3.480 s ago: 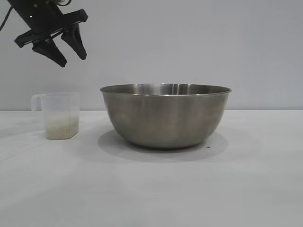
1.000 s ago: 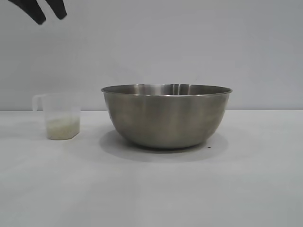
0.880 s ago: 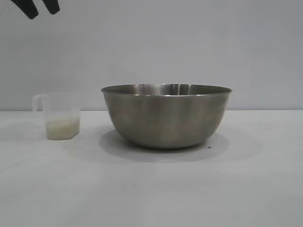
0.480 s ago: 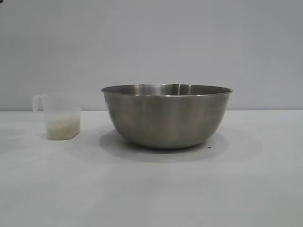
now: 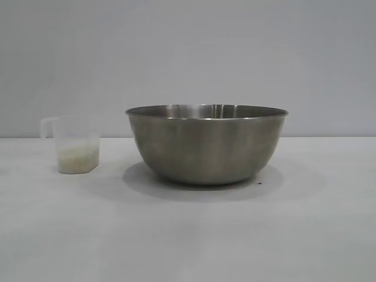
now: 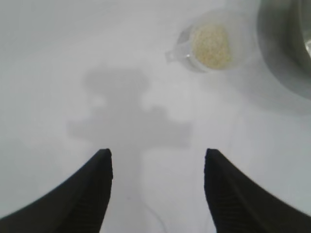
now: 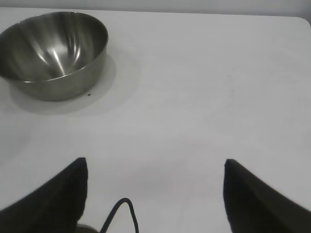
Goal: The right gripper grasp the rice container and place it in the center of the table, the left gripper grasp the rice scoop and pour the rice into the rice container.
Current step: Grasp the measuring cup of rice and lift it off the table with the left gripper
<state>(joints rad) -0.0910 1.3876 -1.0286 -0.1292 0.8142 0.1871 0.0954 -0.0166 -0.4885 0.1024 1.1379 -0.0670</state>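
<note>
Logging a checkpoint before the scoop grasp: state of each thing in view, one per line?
rice scoop: upright on the table, free, partly filled.
rice: in the scoop, none poured.
rice container: upright mid-table, free, looks empty inside.
table: white, carries scoop and container.
left end effector: open, empty, above the table short of the scoop.
right end effector: open, empty, away from the container.

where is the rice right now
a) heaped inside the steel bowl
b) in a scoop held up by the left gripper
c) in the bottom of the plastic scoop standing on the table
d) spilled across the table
c: the rice sits in the bottom of the rice scoop, which stands upright on the table beside the rice container; the left gripper hangs open and empty, well apart from the scoop.
</note>
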